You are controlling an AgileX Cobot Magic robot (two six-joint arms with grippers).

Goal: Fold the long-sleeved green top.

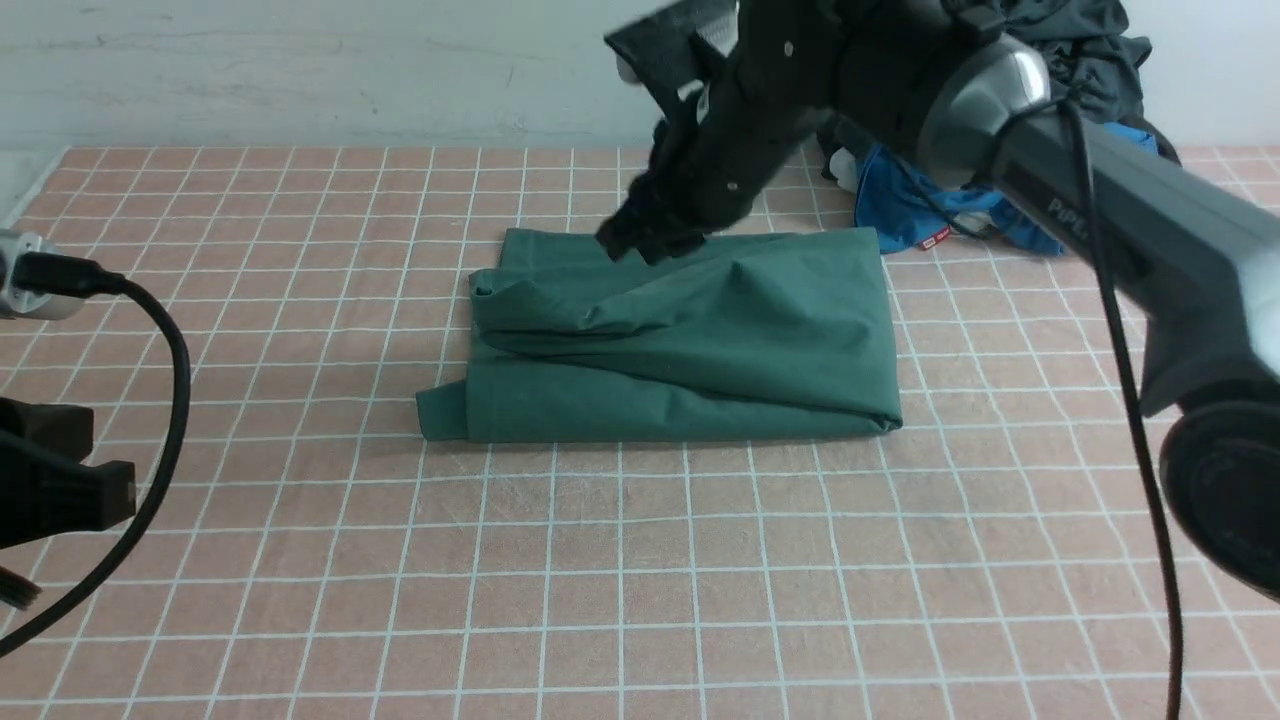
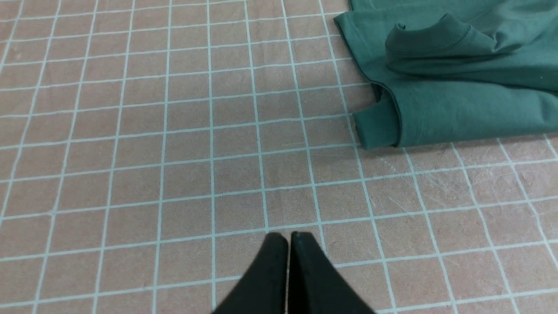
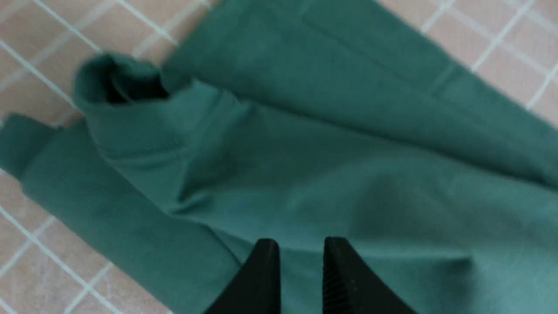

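One partly readable mark, "PiPE", ran along the right arm (image 1: 1100,190). The green long-sleeved top (image 1: 690,340) lay mid-desk (image 1: 600,560), folded into a plain creased rectangle. The left end effector (image 2: 288,237) was pressed together; the right end effector (image 3: 301,242) stood slightly parted above the cloth, pinching nothing.

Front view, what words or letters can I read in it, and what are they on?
"PiPE", rest hidden: on the right arm.
The red tag on the blue garment: too small to read.
The green long-sleeved top: no writing showing.
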